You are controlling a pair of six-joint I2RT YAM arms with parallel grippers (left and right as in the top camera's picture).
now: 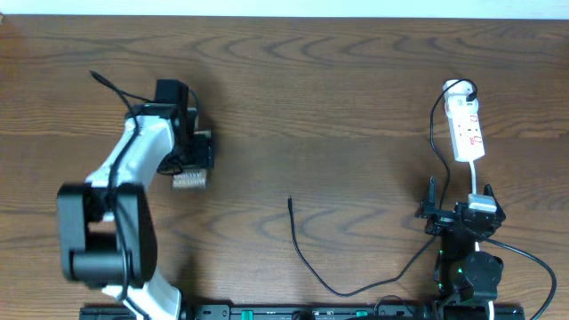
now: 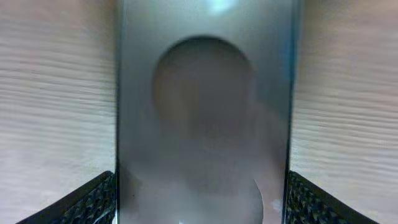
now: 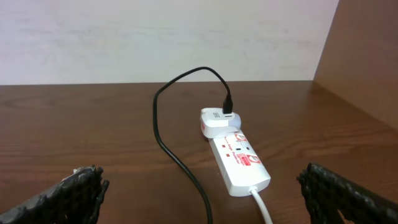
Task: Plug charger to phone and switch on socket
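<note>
The phone fills the left wrist view, blurred, with a dark oval on its grey screen. My left gripper has a finger against each long edge and is shut on it. In the overhead view only a small pale part of the phone shows below the left gripper. The charger cable lies on the table, its free plug tip at mid-table. The white socket lies at the far right. My right gripper is open and empty just in front of the socket.
The charger's other end runs into a white plug at the socket's far end. The socket's white cord runs back toward my right gripper. A wooden side wall stands to the right.
</note>
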